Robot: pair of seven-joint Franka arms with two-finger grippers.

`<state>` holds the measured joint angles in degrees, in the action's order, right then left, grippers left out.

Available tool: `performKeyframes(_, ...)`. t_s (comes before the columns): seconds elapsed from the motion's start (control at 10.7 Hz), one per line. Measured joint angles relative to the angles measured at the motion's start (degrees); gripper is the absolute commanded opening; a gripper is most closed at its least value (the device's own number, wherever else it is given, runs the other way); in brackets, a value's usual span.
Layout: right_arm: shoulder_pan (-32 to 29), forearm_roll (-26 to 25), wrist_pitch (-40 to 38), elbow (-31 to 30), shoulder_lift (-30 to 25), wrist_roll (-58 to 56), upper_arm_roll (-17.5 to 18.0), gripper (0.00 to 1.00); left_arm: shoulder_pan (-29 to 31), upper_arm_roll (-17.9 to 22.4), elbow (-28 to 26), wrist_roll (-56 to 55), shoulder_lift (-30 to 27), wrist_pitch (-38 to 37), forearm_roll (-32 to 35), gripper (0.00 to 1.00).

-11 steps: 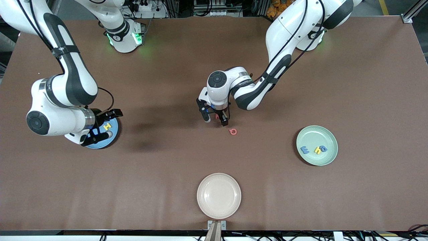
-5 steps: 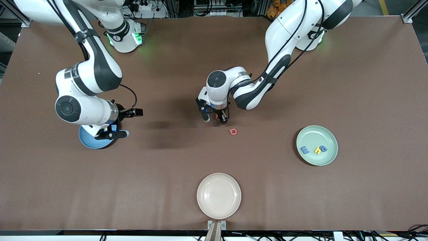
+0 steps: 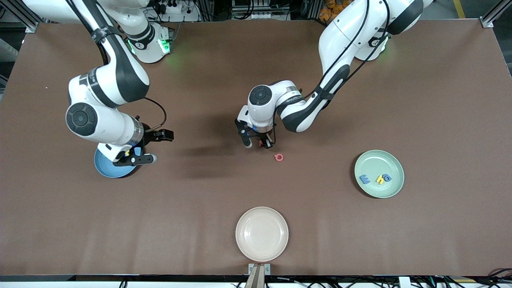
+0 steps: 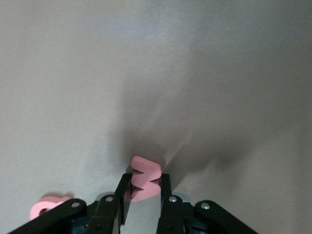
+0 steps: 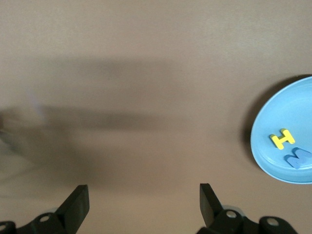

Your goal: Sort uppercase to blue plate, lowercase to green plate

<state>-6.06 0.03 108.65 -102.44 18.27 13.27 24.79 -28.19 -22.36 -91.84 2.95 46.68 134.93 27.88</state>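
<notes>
Left gripper (image 3: 259, 143): I'm low over the middle of the bench (image 3: 400, 100), and my fingers (image 4: 123, 196) are closed on the red w (image 4: 145, 178) — in the left wrist view it stands pinched between the two pads, its upper part poking out above them.

Red Q (image 3: 279, 157): flat on the bare bench, just beside my left gripper and a little nearer the front camera; in the left wrist view it shows pink at the edge, partly hidden by my finger housing.

Right gripper (image 3: 150, 147): I'm hanging over the bench at the rim of the blue plate (image 3: 105, 170), on its side toward the middle of the bench. My fingers (image 5: 77, 204) are spread wide with nothing between them.

Blue plate contents: the right wrist view shows the yellow H (image 5: 282, 138) and the blue M (image 5: 298, 159) lying side by side on it; from the front my right arm covers most of the plate, so I cannot tell whether anything more lies there.

Green plate (image 3: 390, 158): toward the left arm's end of the bench, well apart from both grippers. Three letters sit in a row on it — the blue E-shaped letter (image 3: 364, 179), the yellow h (image 3: 379, 180) and the blue round letter (image 3: 386, 177).

Cream plate (image 3: 261, 233): nearest the front camera, at mid-bench.
</notes>
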Motion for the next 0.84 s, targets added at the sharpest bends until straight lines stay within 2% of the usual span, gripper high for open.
performKeyframes(0.28, 1.83, -0.23, 1.16, -1.83, -1.68, 0.01, 0.1, 1.0, 4.51, -0.07, 1.03, 0.0, -2.03, -4.8, 0.0, 0.0)
performKeyframes(0.47, 1.93, -0.2, 2.43, -2.4, -2.05, 1.33, 0.34, 1.0, 7.5, -0.16, 1.69, -0.04, -7.45, -12.15, -1.47, 0.0)
performKeyframes(0.66, 3.09, -0.13, 4.04, -2.5, -2.06, 7.12, 1.91, 1.0, 11.94, -0.13, 1.63, -0.02, -12.31, -17.97, -3.11, 0.0)
performKeyframes(0.84, 7.42, -0.12, 7.41, -2.89, -1.94, 17.87, 2.72, 1.0, 17.4, 0.04, 1.19, -0.1, -13.76, -19.87, -3.33, 0.0)
